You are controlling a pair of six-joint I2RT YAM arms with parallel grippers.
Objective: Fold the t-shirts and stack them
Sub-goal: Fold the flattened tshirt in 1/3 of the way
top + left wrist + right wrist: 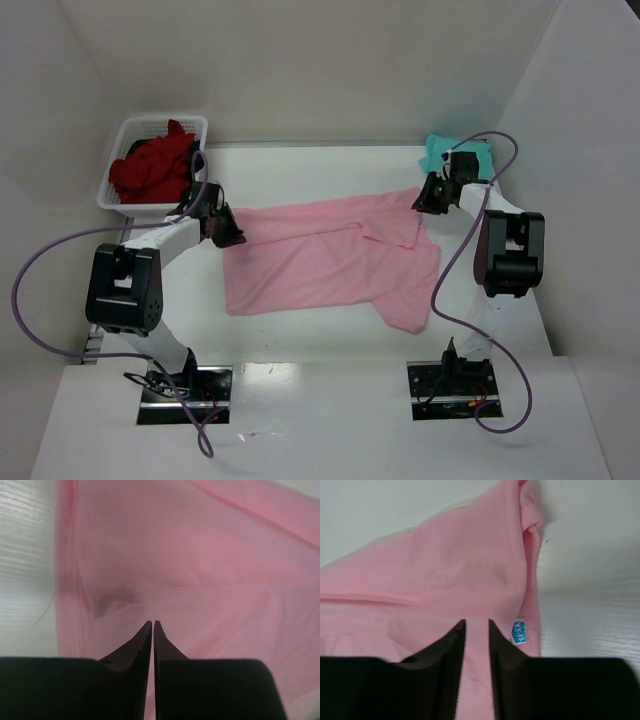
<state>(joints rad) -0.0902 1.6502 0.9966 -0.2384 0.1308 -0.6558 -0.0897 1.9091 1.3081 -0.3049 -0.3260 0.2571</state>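
A light pink t-shirt (330, 262) lies spread across the middle of the table. My left gripper (228, 232) is over its far left corner. In the left wrist view its jaws (151, 623) stand shut, and the pink cloth (200, 555) lies flat beyond the tips, with a small pucker by the hem. My right gripper (430, 196) is at the shirt's far right corner. Its jaws (477, 622) are a narrow gap apart, with pink cloth (465, 565) showing between them and a blue label (519, 631) beside the right finger. A teal t-shirt (437, 150) lies at the back right. Dark red t-shirts (152, 170) fill the basket.
The white lattice basket (118, 152) stands at the back left, close behind my left arm. White walls close in the table at the back and both sides. Purple cables loop out from both arms.
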